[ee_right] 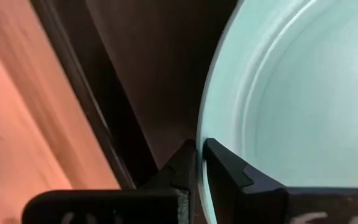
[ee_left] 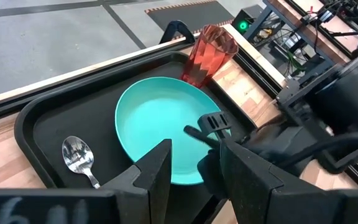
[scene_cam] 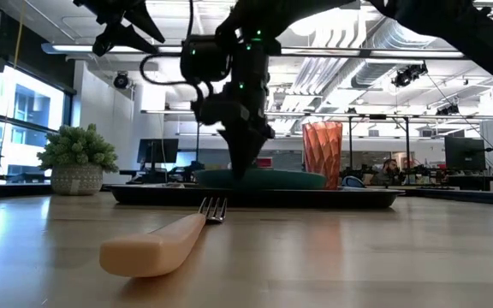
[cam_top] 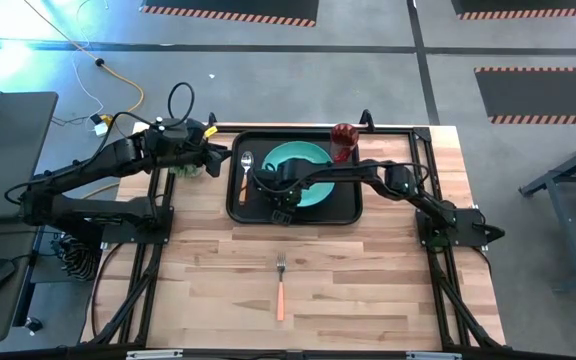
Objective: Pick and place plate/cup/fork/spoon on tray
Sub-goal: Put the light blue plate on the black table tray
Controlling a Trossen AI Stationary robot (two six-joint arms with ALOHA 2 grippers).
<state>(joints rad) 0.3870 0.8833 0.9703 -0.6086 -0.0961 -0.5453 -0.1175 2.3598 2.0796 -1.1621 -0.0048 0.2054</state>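
At far left of the table: potted plant; left gripper above it, fingers parted, empty. Next, black tray: spoon along its left side; teal plate at centre; right gripper at the plate's near edge, fingers pinched on the rim; red cup at the right rear corner. Fork: on bare wood, near side, well apart from the tray.
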